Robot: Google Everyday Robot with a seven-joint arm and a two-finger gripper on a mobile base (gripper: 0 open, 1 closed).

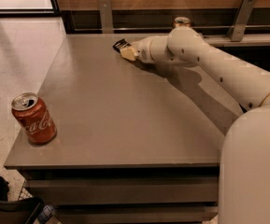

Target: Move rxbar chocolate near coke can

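Note:
The rxbar chocolate (120,44) is a small black wrapper lying at the far edge of the grey table (125,120), left of centre. My gripper (128,52) reaches in from the right at table height and sits right against the bar's near right side. The bar's right end is hidden behind the gripper. The coke can (33,119), red with white script and a silver top, stands upright at the table's near left corner, far from the bar and the gripper.
A gold-topped can (182,21) stands at the back behind my arm (209,64). Two metal brackets (105,14) rise along the wooden back wall. The table's left edge drops to a light floor. A black object (3,204) sits below the near left corner.

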